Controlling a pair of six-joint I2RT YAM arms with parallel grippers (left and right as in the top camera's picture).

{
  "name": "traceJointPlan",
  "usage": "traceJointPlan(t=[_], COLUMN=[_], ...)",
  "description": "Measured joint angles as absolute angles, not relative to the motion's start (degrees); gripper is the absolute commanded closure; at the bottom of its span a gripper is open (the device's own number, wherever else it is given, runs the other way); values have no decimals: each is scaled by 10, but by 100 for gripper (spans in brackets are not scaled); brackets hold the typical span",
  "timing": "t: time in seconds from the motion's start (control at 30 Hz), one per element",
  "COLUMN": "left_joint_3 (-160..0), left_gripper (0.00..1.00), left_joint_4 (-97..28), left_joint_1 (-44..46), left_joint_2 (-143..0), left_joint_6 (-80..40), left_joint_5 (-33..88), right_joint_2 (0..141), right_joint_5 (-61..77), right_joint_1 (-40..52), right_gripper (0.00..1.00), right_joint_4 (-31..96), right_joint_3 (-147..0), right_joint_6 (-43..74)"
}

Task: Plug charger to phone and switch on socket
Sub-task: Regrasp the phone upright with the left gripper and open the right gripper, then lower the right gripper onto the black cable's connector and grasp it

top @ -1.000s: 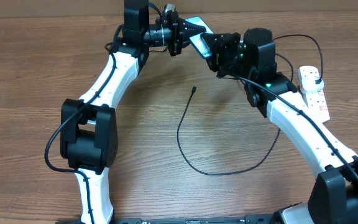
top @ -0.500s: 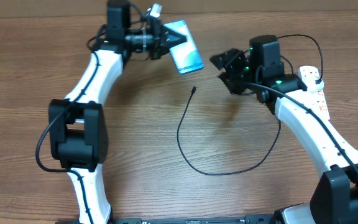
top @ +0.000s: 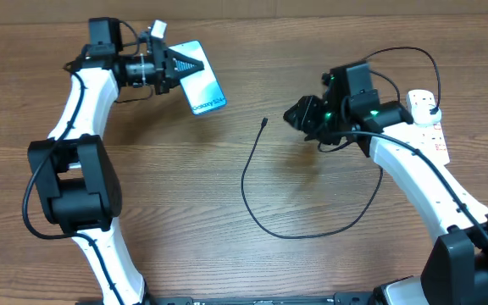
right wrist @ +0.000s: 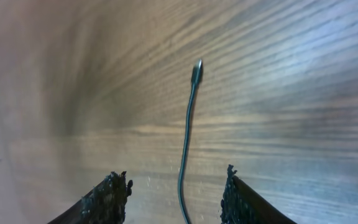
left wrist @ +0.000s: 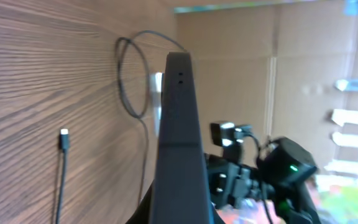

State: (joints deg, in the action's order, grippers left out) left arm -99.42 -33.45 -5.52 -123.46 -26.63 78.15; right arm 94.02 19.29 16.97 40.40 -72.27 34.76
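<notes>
The phone point(top: 203, 90), its light blue screen facing up, hangs tilted above the table's far left with my left gripper point(top: 176, 68) shut on its upper end. In the left wrist view the phone point(left wrist: 179, 143) is edge-on. The charger point(top: 291, 234) lies in a loose black loop on the wood, and its connector tip point(top: 264, 122) rests free at the middle. My right gripper point(top: 297, 113) hovers open just right of the tip. In the right wrist view the charger point(right wrist: 188, 130) runs between the spread fingers point(right wrist: 112, 194) untouched. The socket point(top: 427, 119) lies at the right edge.
The charger's white plug sits in the far end of the socket, and its cable runs under my right arm point(top: 413, 174). My left arm point(top: 74, 127) stretches along the table's left side. The right arm point(left wrist: 278, 174) shows behind the phone in the left wrist view.
The right gripper let go of the phone and dropped toward the connector tip. The left arm swung left and carried the phone away with it.
</notes>
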Motion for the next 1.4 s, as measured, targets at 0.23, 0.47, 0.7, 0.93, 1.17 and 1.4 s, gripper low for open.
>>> traceJointPlan(t=[0.23,0.47,0.7,0.93,1.17,1.4], left_joint_3=[-994,-994,-994,-994,-994,-994], left_gripper=[96,96,96,96,96,96], left_joint_4=[-343,-348,-365,-367,-367,-372], left_joint_1=[-99,-112,-102,-101,-101,-101], left_joint_2=[-1235,-1235,-1235,-1235,-1235,-1235], left_joint_6=[-259,-259,-259,-259,-259,-259], left_joint_5=[838,845,844,844,844,844], right_joint_2=[1035,1143,1206,1222,1243,1249], right_joint_5=[175,157,142,120,113,104], right_joint_1=[185,212,237,253,252,252], right_gripper=[62,67,67,67,67,68], right_joint_4=[499,492,454,450,443,437], right_joint_3=[-875,-947,-947,-947,-947,-944], right_joint_6=[323,346,386,401,403,405])
